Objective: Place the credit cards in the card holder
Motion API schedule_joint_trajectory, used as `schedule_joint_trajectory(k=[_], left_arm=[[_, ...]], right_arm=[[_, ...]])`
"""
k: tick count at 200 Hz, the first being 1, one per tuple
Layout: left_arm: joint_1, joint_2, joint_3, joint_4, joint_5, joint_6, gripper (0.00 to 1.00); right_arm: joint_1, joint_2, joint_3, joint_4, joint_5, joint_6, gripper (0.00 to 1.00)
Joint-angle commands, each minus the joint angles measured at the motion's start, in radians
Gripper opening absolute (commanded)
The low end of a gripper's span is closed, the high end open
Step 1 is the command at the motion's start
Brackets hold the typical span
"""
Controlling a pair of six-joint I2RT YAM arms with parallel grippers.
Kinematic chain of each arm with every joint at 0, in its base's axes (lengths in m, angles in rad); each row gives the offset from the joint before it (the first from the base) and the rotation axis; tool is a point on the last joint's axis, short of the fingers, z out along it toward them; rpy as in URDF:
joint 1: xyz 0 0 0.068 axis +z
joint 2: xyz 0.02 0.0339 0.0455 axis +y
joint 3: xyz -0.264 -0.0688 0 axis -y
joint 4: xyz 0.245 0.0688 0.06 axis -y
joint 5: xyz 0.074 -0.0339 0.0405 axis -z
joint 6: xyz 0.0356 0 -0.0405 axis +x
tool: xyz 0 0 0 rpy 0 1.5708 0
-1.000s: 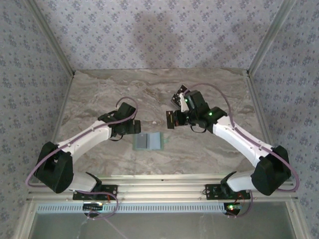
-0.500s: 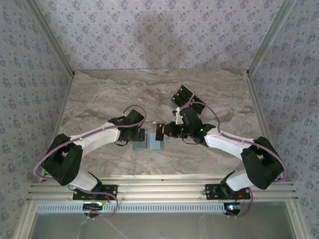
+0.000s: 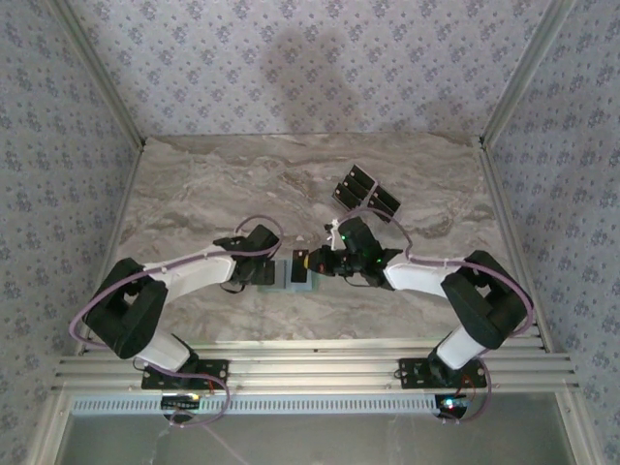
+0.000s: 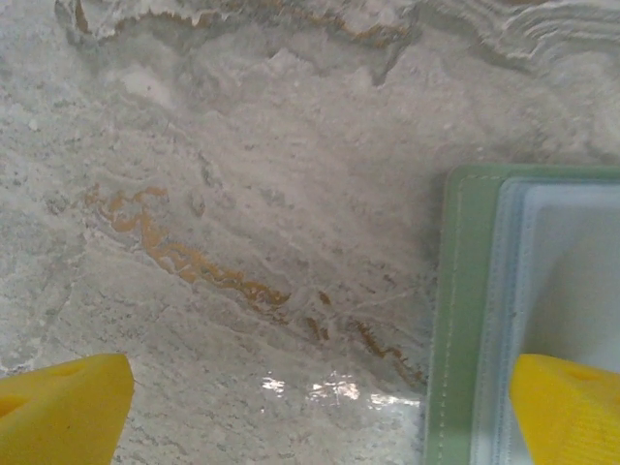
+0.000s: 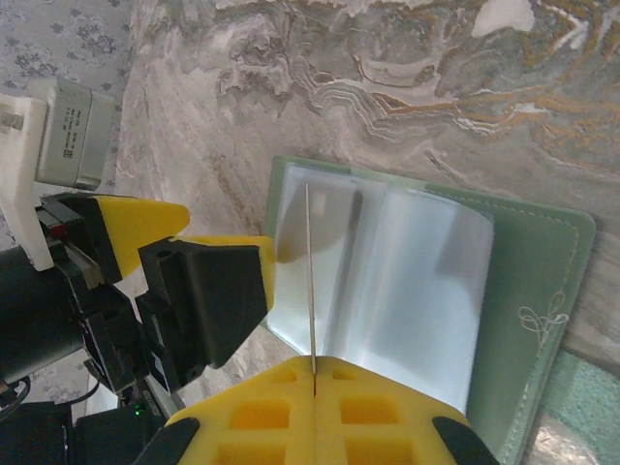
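The pale green card holder (image 3: 291,283) lies open on the marble table, its grey-blue clear pockets (image 5: 426,281) facing up. My right gripper (image 5: 314,373) is shut on one black credit card (image 5: 310,271), seen edge-on and standing over the holder's right panel. From above, that card (image 3: 302,262) hangs just over the holder, at the right gripper (image 3: 315,262). My left gripper (image 4: 315,417) is open and low at the holder's left edge (image 4: 465,320). One yellow fingertip (image 4: 572,407) is over the left panel and the other (image 4: 58,407) over bare marble.
More black credit cards (image 3: 366,194) lie fanned on the table behind the right arm. The left gripper's black and yellow finger (image 5: 208,291) stands close beside the held card. Patterned walls enclose the marble table (image 3: 194,184) on three sides.
The right gripper carried the card left and toward the near edge, from beside the loose cards to over the holder. The left gripper came down to the holder's left edge.
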State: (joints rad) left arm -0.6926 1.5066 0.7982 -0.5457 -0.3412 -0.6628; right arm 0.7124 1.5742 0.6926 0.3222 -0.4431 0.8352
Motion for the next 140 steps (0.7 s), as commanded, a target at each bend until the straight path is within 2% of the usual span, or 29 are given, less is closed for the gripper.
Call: schedule_joint_trajectory(k=[1,140], left_arm=[[-0.009,0.010,-0.008,-0.008,-0.031,-0.026,1.00],[-0.026,0.009,-0.047,-0.030,-0.047,-0.080,1.00]], right_arm=[[0.003,0.018,-0.025,0.070,-0.020,0.020,0.00],[0.004,0.127,-0.103,0.346,-0.044,0.081,0.00]])
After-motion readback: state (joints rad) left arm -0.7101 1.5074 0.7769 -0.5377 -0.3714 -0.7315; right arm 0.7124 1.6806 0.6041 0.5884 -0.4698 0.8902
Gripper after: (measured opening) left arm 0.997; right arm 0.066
